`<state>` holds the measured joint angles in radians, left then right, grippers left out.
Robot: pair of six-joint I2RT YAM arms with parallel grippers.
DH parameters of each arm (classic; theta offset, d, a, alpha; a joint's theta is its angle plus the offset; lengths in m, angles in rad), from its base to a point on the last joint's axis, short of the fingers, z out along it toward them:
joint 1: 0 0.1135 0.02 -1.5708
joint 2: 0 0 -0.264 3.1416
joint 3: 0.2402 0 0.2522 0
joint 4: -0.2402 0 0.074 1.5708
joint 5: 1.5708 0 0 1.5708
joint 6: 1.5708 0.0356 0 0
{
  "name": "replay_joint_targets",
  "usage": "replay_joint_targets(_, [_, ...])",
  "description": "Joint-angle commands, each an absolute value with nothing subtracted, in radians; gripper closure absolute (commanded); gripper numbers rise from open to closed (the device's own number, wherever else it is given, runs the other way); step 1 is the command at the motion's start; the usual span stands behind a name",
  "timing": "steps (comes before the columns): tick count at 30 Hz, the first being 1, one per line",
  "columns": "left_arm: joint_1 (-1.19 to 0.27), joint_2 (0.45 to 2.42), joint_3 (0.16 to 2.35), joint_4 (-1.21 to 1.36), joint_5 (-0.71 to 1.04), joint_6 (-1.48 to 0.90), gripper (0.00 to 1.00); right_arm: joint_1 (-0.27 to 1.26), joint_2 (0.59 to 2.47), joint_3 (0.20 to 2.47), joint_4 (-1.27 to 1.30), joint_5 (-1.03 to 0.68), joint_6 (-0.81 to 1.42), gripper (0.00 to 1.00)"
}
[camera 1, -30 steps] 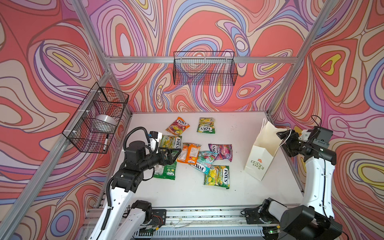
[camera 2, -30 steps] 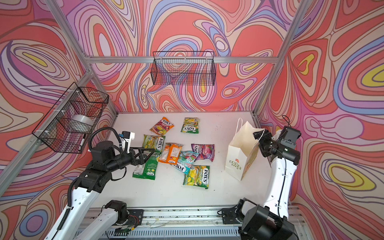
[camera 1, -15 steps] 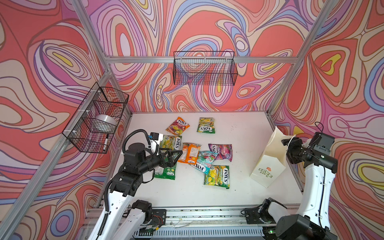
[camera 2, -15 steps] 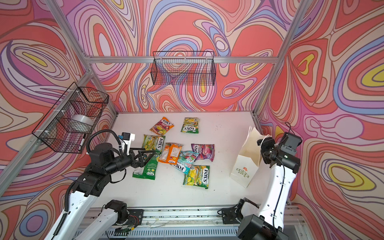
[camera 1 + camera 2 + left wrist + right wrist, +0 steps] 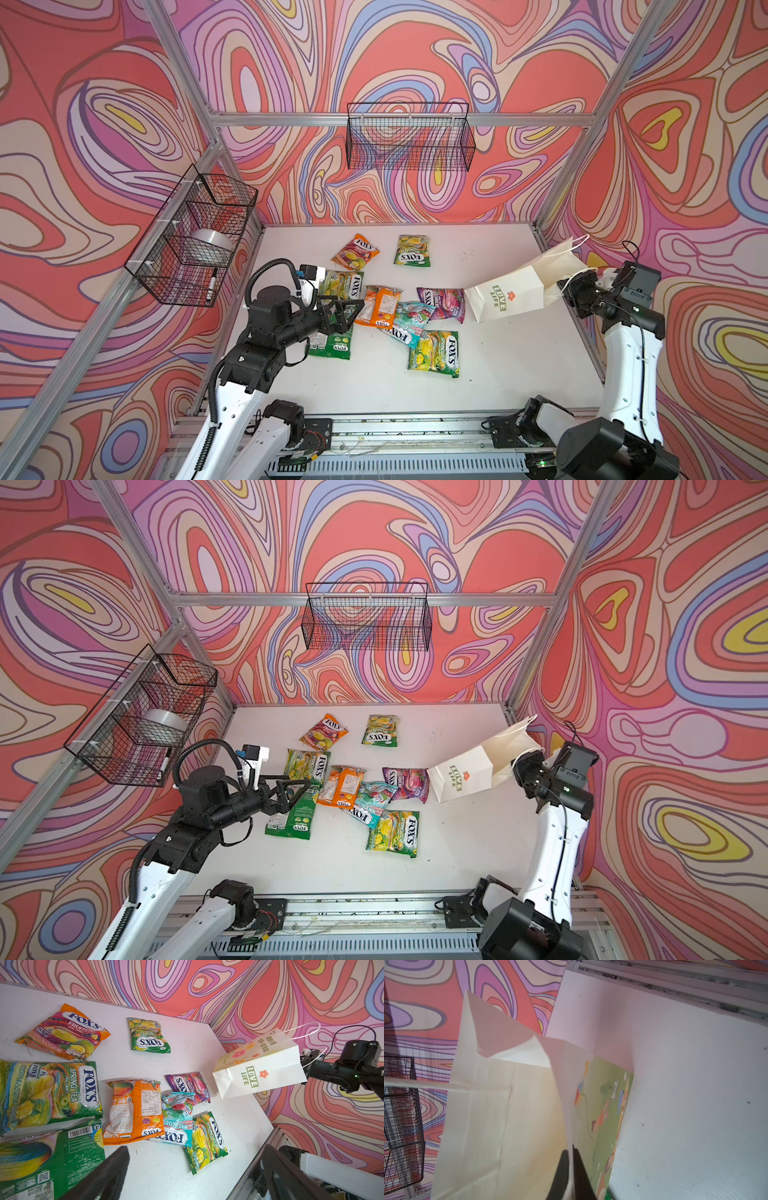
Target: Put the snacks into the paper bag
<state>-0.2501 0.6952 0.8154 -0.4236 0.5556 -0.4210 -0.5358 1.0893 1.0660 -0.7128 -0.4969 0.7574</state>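
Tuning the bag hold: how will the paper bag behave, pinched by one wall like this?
Probably light: one pinch by the right gripper on a thin wall holds the paper bag tilted. Likely floppy: in the right wrist view its mouth creases and folds inward. It may sag shut under loading.

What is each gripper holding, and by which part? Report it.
The right gripper pinches the paper bag by one wall at its open rim. The left gripper is open, holding nothing.
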Motion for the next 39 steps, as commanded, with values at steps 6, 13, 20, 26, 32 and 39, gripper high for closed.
replay_joint_targets(6, [-0.257, 0.703, 0.811, -0.433, 0.532, -0.402, 0.00, -0.325, 1.395, 1.418, -0.802, -0.335, 0.636, 1.00])
replay_joint_targets(13, [-0.256, 0.690, 0.807, -0.431, 0.518, -0.397, 0.00, -0.316, 1.511, 1.502, -0.842, -0.276, 0.510, 1.00])
replay_joint_targets(20, [-0.257, 0.709, 0.811, -0.431, 0.530, -0.397, 0.00, -0.285, 1.625, 1.578, -0.916, -0.199, 0.437, 0.93])
replay_joint_targets(26, [-0.258, 0.704, 0.808, -0.429, 0.523, -0.397, 0.00, -0.283, 1.595, 1.554, -0.868, -0.290, 0.451, 0.64])
replay_joint_targets(32, [-0.258, 0.713, 0.808, -0.425, 0.535, -0.400, 0.00, -0.291, 1.490, 1.491, -0.767, -0.354, 0.524, 0.37])
replay_joint_targets(39, [-0.257, 0.722, 0.804, -0.419, 0.546, -0.406, 0.00, -0.371, 1.418, 1.259, -0.459, -0.633, 0.667, 0.40])
